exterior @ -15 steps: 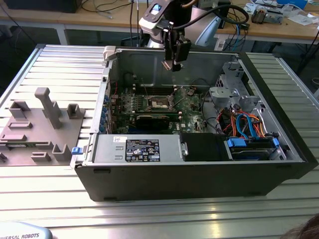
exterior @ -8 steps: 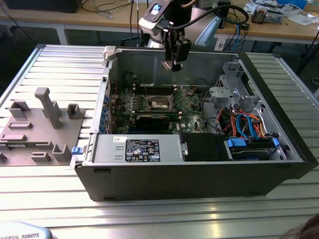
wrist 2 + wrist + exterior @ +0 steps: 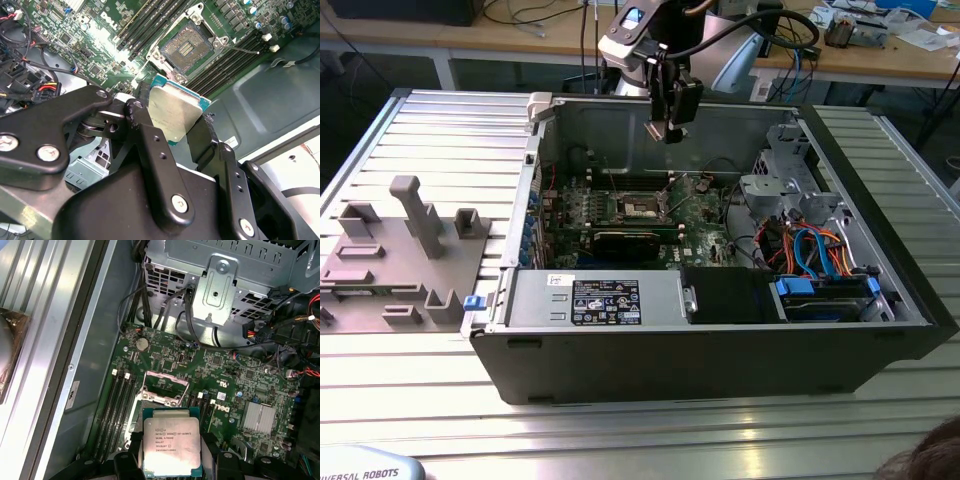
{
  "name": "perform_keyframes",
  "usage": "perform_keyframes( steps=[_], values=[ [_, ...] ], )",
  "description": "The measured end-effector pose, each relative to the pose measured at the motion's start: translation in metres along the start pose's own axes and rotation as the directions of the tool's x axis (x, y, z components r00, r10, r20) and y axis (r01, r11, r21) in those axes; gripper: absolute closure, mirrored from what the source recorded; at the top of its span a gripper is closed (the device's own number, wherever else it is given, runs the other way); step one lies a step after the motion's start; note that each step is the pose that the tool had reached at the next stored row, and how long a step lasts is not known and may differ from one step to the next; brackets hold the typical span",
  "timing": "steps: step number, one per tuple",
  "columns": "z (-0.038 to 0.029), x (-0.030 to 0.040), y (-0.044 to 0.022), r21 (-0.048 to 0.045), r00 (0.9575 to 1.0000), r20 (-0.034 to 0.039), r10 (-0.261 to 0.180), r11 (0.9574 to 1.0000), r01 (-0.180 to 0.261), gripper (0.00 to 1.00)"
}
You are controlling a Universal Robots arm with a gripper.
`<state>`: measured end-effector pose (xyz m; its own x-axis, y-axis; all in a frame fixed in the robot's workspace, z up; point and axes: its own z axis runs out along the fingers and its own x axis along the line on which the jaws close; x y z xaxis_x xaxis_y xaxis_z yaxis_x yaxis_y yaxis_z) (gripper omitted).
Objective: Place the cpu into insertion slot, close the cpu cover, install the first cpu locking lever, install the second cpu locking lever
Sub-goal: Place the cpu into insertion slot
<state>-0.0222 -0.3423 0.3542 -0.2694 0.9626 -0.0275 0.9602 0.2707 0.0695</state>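
From where I stand the gripper [image 3: 667, 132] hangs over the open computer case [image 3: 720, 340], above the green motherboard [image 3: 620, 215], with its 2 black fingers [image 3: 150, 142] pinching the cpu [image 3: 175, 112] by 2 opposite edges. The chip is in the air, clear of the board, its grey metal lid facing the first wrist view. The insertion slot [image 3: 187, 47] lies below it and a little aside, bare, with its field of contacts showing inside the silvery rim. Nothing is seated in it, so placing the chip is not yet done. I would judge the cpu to be light, thin and quite stiff, so it should not flex in the grip. Its smooth lid looks slippery, though, and its underside and the slot's contacts are likely the fragile parts. Holding it by the edges, as the gripper does, seems the right way, since that keeps the flat faces free. The case lies on its side on a ribbed metal table [image 3: 420, 130], with a grey moulded fixture [image 3: 390, 260] at the exterior view's left. A perforated metal drive cage [image 3: 220, 285] and bundles of coloured wiring crowd one end of the case. Behind stand wooden workbenches [image 3: 880, 55] strewn with cables and small gear.
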Motion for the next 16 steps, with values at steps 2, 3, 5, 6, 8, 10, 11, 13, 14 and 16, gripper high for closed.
perform_keyframes(
  steps=[2, 3, 5, 6, 8, 10, 11, 13, 14, 16],
  values=[
    [0.0, 0.0, 0.0, 0.0001, 1.0, 0.0, 0.001, 1.0, -0.001, 0.46],
    [0.0, 0.0, 0.0, 0.0, 1.0, 0.0001, 0.001, 1.0, -0.001, 0.46],
    [0.0, 0.0, 0.0, 0.0001, 1.0, 0.0001, 0.002, 1.0, -0.002, 0.46],
    [0.0, 0.0, 0.0, 0.0001, 1.0, 0.0002, 0.003, 1.0, -0.003, 0.46],
    [0.0, 0.0, 0.0, 0.0002, 1.0, 0.0002, 0.004, 1.0, -0.004, 0.46],
    [0.0, 0.0, 0.0, 0.0002, 1.0, 0.0004, 0.007, 1.0, -0.007, 0.46],
    [0.0, 0.0, 0.0, 0.0002, 1.0, 0.0004, 0.007, 1.0, -0.007, 0.46],
    [0.0, 0.0, 0.0, 0.0003, 1.0, 0.0005, 0.008, 1.0, -0.008, 0.46],
    [0.0, 0.0, 0.0, 0.0003, 1.0, 0.0006, 0.008, 1.0, -0.008, 0.46],
    [0.0, 0.0, 0.0, 0.0003, 1.0, 0.0006, 0.009, 1.0, -0.009, 0.46]
  ],
)
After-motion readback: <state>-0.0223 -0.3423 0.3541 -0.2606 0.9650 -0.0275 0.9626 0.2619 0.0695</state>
